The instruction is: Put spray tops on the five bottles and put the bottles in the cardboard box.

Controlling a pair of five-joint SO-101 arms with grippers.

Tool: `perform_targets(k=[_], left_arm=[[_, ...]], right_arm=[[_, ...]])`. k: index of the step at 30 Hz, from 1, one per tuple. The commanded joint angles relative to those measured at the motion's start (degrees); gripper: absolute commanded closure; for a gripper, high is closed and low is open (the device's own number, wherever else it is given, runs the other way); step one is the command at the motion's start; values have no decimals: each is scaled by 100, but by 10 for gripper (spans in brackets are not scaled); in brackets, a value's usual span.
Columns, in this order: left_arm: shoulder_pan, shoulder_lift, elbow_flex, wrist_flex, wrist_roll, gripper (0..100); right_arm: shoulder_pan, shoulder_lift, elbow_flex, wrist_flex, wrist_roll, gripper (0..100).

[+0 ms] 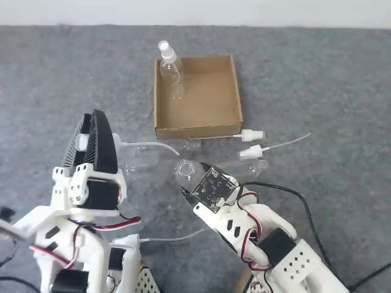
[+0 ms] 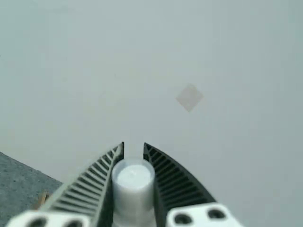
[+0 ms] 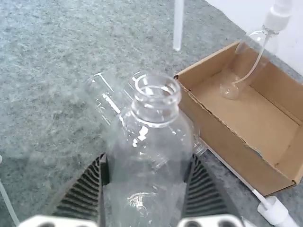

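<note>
bottle [image 3: 151, 137] clamped in right claw [image 3: 147, 163], neck upright past tips | spray top [image 2: 133, 179] pinched in left claw [image 2: 133, 147], apart from neck

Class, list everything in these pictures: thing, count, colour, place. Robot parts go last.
Cardboard box: one, brown, far middle of the grey carpet.
Capped bottle: one, clear, white top, box's far left corner.
Held bottle: one, clear, uncapped, in right gripper.
Loose bottles: about three, clear, lying before the box.
Loose spray tops: two, white, by box's near right corner.
Held spray top: one, white, in left gripper.
Tube: one, white, between the arms.
Left gripper: one, black, shut.
Right gripper: one, black, shut.
</note>
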Motion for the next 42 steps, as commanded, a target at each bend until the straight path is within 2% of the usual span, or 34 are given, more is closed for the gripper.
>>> perform_targets(k=[1, 19, 26, 42], left_arm=[[62, -105, -75, 26, 44, 990], [88, -105, -66, 396, 35, 989], [677, -114, -198, 387, -290, 989], [536, -114, -699, 668, -378, 989]], right_arm=[[-31, -154, -97, -145, 70, 991], [-31, -154, -88, -154, 53, 991], [-31, -154, -79, -127, 44, 991], [-31, -154, 97, -145, 53, 991]])
